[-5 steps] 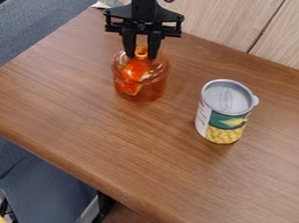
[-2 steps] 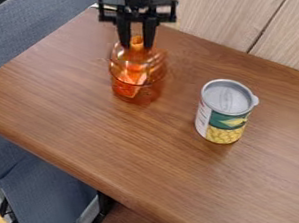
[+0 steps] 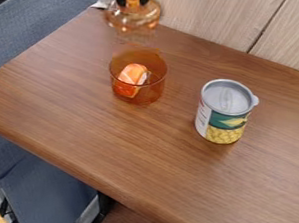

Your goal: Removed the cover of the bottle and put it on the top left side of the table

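Gripping the lid by its knob, the end effector holds it above the open amber bottle; uncovering is done, but placing the lid at the counter's top left remains.

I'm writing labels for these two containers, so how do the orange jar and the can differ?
The jar is see-through orange, while the can is silver with a printed wrap. The jar stands open, with an orange-and-white thing visible inside; the can's top is closed. The can looks taller and narrower than the jar. Both stand upright on the wooden table.
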